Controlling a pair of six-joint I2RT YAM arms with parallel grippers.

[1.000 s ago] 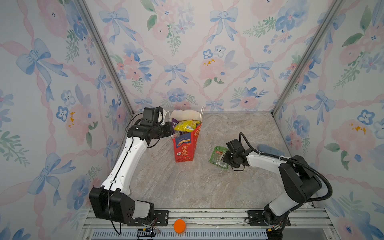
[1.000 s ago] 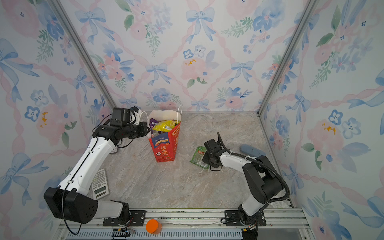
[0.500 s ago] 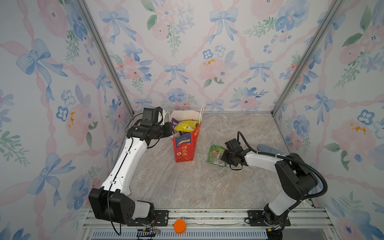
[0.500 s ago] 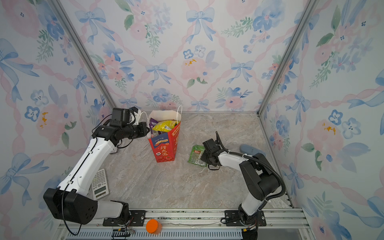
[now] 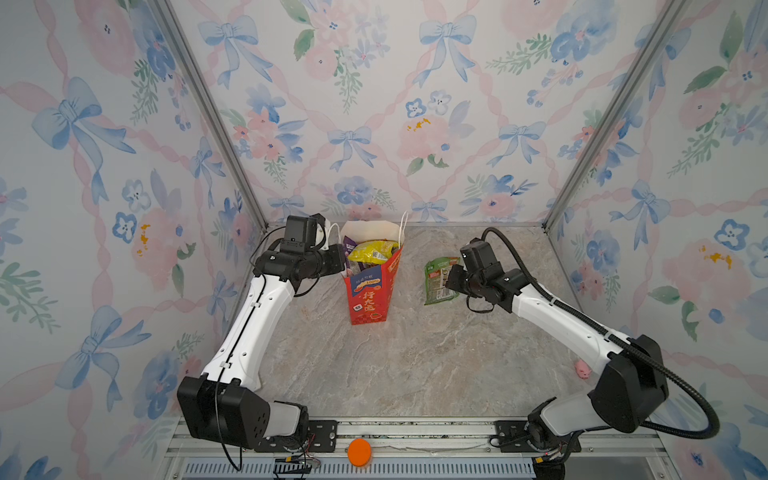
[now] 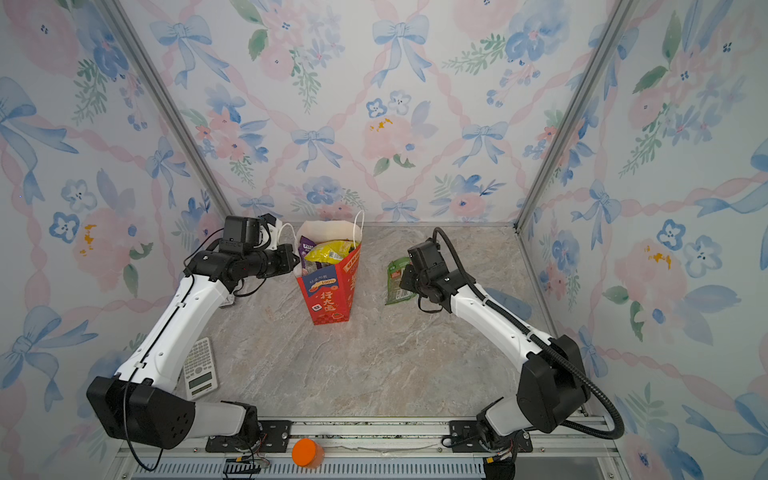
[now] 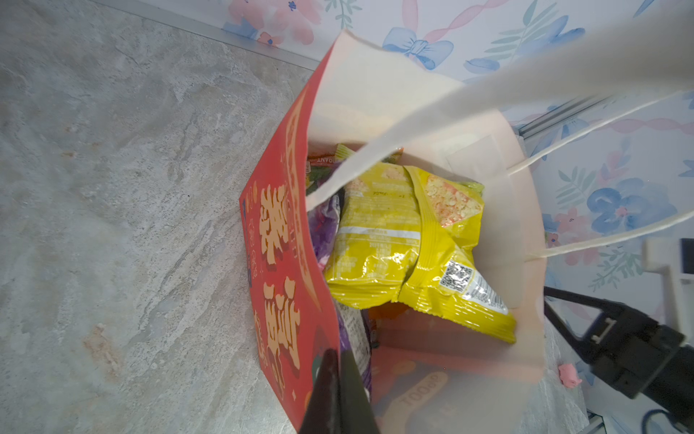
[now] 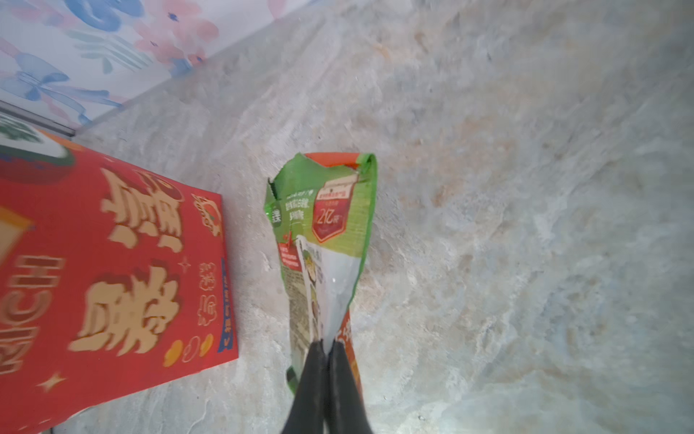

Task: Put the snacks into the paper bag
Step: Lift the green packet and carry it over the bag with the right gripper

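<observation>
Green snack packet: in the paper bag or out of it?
Out. The green packet is pinched in the shut right end effector, beside the paper bag, not over its mouth.

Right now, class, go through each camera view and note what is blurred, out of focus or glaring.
Left wrist view: the cord handle near the lens is out of focus, and the yellow packet glints with glare. Right wrist view: the paper bag is smeared, the green packet sharper. Both top views: evenly lit, crisp.
</observation>
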